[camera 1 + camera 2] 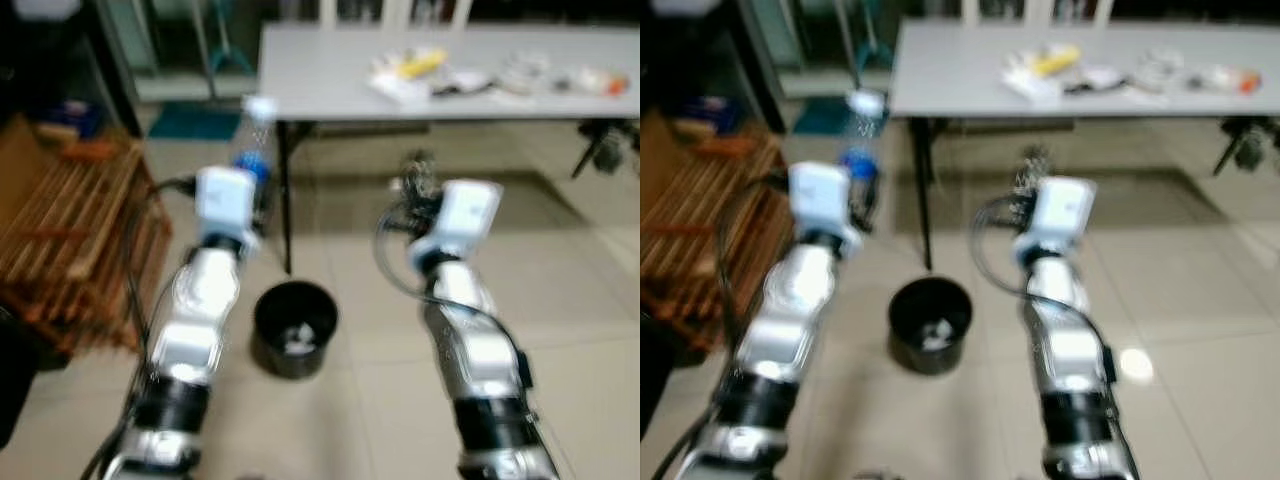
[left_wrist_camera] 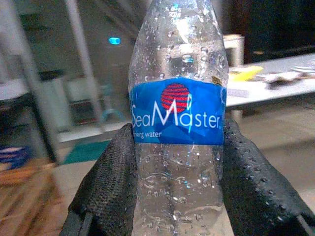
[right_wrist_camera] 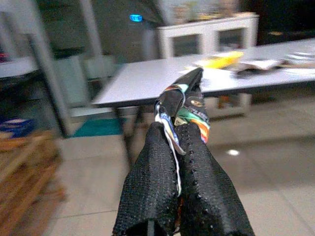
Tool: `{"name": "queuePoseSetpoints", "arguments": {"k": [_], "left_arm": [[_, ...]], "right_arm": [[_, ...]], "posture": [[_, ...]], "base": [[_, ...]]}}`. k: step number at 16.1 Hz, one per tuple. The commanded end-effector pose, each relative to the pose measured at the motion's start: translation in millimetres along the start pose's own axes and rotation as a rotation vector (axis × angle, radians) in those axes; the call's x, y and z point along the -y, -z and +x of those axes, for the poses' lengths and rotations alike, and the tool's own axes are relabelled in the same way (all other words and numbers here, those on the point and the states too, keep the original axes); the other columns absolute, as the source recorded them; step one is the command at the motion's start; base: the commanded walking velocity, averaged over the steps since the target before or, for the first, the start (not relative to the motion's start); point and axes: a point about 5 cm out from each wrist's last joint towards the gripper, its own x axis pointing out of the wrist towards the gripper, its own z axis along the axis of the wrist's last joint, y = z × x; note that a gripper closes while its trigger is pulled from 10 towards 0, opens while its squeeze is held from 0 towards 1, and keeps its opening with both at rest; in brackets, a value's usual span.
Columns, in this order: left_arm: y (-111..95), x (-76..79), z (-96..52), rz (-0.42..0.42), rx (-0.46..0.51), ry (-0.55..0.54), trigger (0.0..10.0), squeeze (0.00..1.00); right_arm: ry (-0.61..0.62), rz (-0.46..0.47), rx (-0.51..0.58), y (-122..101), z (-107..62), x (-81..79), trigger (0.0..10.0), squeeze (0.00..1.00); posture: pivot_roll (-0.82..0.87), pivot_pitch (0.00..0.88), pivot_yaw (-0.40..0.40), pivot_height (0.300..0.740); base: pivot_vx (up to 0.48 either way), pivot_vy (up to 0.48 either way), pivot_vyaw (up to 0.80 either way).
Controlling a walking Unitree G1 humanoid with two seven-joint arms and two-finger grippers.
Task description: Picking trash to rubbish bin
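Observation:
My left gripper (image 2: 177, 147) is shut on a clear SeaMaster water bottle (image 2: 177, 113) with a blue label, held upright; its white cap (image 1: 259, 107) rises above the left wrist. My right gripper (image 3: 176, 129) is shut on a crumpled colourful wrapper (image 3: 189, 105) that sticks out past the fingertips. A round black rubbish bin (image 1: 268, 352) stands on the floor between and below both arms, with some pale trash (image 1: 297, 340) inside. Both grippers are held above the floor, beyond the bin and to either side of it.
A grey table (image 1: 330, 70) stands ahead with several wrappers and papers (image 1: 420, 70) on it; one black leg (image 1: 284, 200) comes down just behind the bin. A slatted wooden rack (image 1: 70, 230) is at the left. Tiled floor (image 1: 580, 300) lies to the right.

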Motion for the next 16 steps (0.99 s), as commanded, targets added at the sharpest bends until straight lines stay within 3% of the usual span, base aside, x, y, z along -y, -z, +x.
{"name": "queuePoseSetpoints", "arguments": {"k": [1, 6, 11, 16], "left_arm": [[-1.0, 12.3, 0.5, 0.006, 0.005, 0.052, 10.0, 0.00], [3.0, 13.7, 0.9, -0.005, -0.023, 0.064, 10.0, 0.00], [13.6, 11.2, -1.4, 0.011, -0.071, 0.053, 10.0, 0.00], [9.4, 12.4, 0.7, 0.013, -0.060, 0.056, 10.0, 0.00]], "right_arm": [[0.027, -0.010, 0.005, -1.5, 0.3, 9.5, 10.0, 0.00], [0.037, -0.022, -0.016, 3.6, -0.9, 11.6, 10.0, 0.00], [0.063, -0.049, -0.061, 12.1, -2.6, 18.0, 10.0, 0.00], [0.042, -0.055, -0.088, 16.6, -3.0, 14.8, 10.0, 0.00]], "posture": [[0.02, 0.005, 0.011, 0.740], [0.02, 0.000, 0.017, 0.740], [0.02, 0.025, 0.014, 0.740], [0.03, 0.039, 0.013, 0.740]], "base": [[0.000, 0.000, 0.00], [0.000, 0.000, 0.00], [0.405, 0.000, 0.00], [0.438, 0.000, 0.00]]}}
